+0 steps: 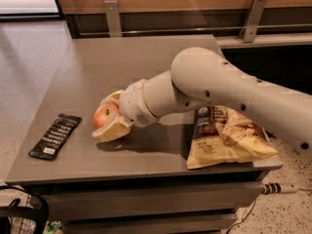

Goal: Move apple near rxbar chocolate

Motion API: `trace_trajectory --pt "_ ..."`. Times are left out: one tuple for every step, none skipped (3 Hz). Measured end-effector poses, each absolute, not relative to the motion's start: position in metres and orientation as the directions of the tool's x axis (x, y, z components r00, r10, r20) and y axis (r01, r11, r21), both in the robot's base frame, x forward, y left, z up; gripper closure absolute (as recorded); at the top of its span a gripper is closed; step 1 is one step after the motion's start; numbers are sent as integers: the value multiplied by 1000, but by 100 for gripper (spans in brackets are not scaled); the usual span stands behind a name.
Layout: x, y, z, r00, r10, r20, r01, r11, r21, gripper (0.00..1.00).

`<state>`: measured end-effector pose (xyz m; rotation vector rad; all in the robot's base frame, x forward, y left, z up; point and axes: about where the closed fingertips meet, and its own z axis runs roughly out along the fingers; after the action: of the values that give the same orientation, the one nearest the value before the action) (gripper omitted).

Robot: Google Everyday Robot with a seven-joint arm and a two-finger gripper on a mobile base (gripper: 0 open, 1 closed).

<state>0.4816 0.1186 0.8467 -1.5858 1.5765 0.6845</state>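
Note:
The red-orange apple (103, 115) sits between the pale fingers of my gripper (108, 116), low over the grey table (136, 67), left of middle. The gripper is shut on the apple; one finger (111, 130) runs under its front, the other (113, 97) behind it. The rxbar chocolate (55, 135), a flat black bar with white lettering, lies flat near the table's front left edge, a short gap left of the apple. My white arm (219, 87) reaches in from the right.
A brown-and-yellow chip bag (224, 135) lies at the table's front right, partly under the arm. Metal brackets (113, 17) stand against the wooden wall behind. The table's front edge is close below the bar. A cable (280, 188) hangs at lower right.

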Motion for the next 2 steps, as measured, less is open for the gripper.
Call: trace_trajectory --pt "475 129 839 112 -557 -823 -988 28 -153 97" --pt "474 129 840 113 -558 -822 -988 27 -154 75"
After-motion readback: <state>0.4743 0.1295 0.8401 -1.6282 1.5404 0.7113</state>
